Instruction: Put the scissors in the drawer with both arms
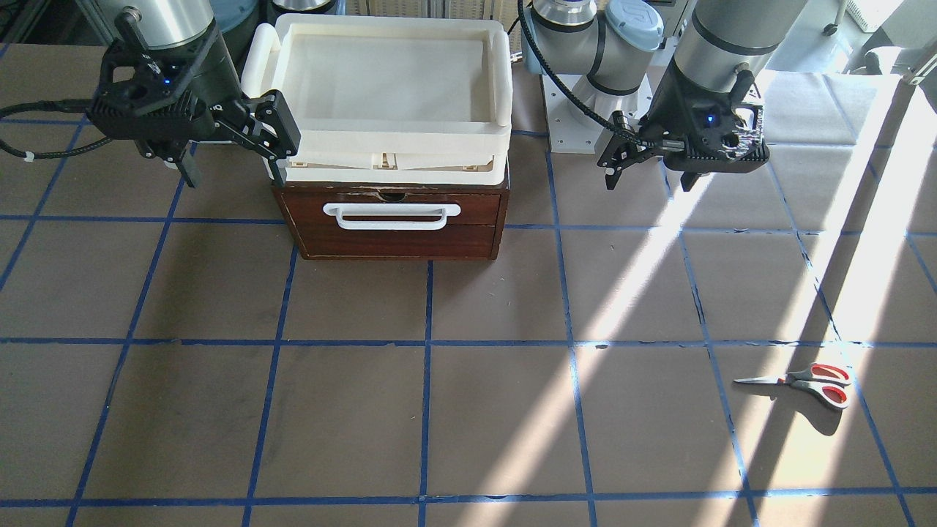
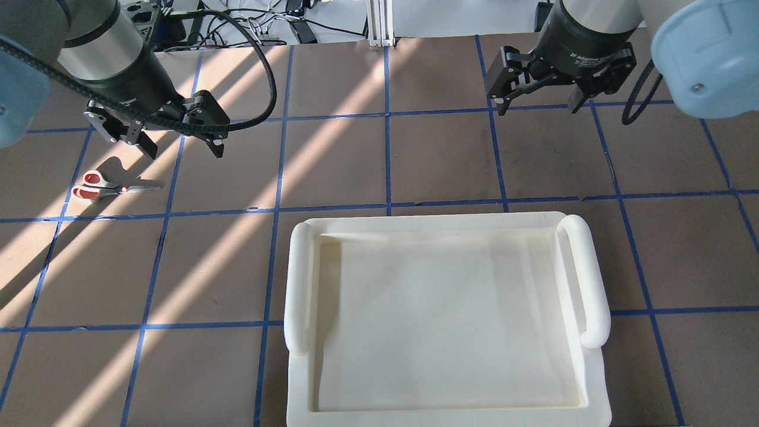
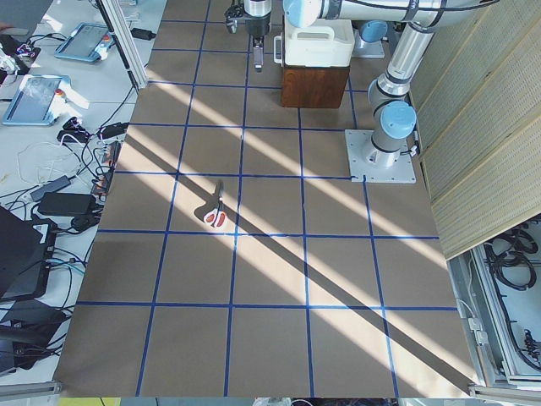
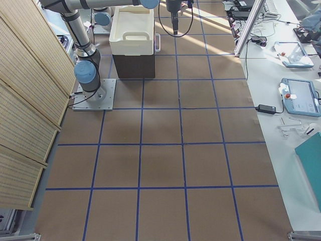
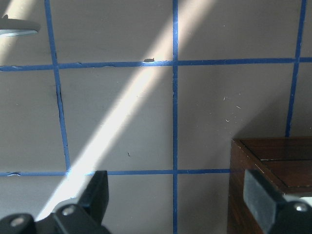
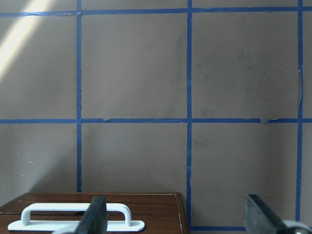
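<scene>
The grey metallic left arm (image 2: 101, 35) and right arm (image 2: 599, 12) are smooth tubes with rounded light-blue plastic joint caps (image 2: 705, 53), one showing a small screw. Each ends in a black collar with white lettering and a black skeletal two-finger gripper: left gripper (image 2: 182, 148), right gripper (image 2: 539, 105). A ribbed black cable (image 2: 274, 95) runs along the left arm. A small blue light (image 1: 708, 118) glows on the left gripper's housing. The pale flat base plate (image 1: 564, 124) shows small bolts.

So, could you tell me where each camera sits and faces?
Front-facing: across the table, facing the robot; left claw, right claw.
Overhead: behind the robot, looking down; both claws.
Exterior left: table's left end; both arms.
Exterior right: table's right end; both arms.
Left wrist: downward; its claw.
Right wrist: downward; its claw.
Front-facing and overhead share scissors.
</scene>
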### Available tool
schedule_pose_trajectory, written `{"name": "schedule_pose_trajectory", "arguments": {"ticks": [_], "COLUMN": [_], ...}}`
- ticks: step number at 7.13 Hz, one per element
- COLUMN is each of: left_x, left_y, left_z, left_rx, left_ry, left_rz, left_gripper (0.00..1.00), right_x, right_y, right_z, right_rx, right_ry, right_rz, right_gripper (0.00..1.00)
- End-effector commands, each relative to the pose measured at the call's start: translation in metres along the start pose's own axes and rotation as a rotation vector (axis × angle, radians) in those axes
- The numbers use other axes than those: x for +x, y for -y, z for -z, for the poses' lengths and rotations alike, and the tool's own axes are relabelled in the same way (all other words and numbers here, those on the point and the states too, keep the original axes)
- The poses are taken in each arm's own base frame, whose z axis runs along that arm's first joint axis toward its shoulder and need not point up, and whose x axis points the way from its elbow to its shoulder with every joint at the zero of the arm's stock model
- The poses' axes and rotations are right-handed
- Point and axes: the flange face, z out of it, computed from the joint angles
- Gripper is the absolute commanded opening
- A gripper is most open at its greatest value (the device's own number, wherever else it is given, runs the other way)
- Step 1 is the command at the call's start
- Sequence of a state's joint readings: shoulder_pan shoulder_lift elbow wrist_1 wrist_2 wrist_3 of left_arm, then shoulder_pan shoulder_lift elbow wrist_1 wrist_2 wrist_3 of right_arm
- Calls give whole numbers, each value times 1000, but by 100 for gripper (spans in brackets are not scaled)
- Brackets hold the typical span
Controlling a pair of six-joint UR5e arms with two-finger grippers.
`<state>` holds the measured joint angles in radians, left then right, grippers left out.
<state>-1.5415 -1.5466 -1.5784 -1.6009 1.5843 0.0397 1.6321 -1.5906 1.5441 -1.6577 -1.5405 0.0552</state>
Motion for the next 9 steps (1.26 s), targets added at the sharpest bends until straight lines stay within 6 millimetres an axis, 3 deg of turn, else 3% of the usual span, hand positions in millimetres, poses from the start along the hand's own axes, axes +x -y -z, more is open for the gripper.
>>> {"name": "schedule_pose_trajectory", "arguments": {"ticks": [1, 3, 4, 6, 7, 8, 9], "left_x": [1, -1, -5, -56, -78, -91, -112], "left_y": [0, 3, 6, 23, 38, 47, 55], "left_z": [0, -3, -5, -17, -25, -35, -41], "left_rx": [-2, -7, -4, -30, -14, -26, -18], "left_ry": [-4, 5, 8, 26, 33, 27, 30], "left_rz": [-2, -2, -3, -204, -286, -401, -519], "left_gripper": [100, 100, 100, 100, 100, 100, 100], "right_x": [1, -3, -14, -46, -61, -82, -90], "right_y": [-2, -6, -11, -11, 1, -3, 5], "right_z": [-1, 2, -2, -13, -40, -53, -77], "right_rx": [-13, -11, -48, -72, -102, -106, -123], "right_ry": [-4, 9, 53, 217, 278, 285, 304], "right_rz": [-2, 3, 25, 168, 359, 628, 808], "right_gripper": [100, 100, 100, 100, 100, 100, 100]}}
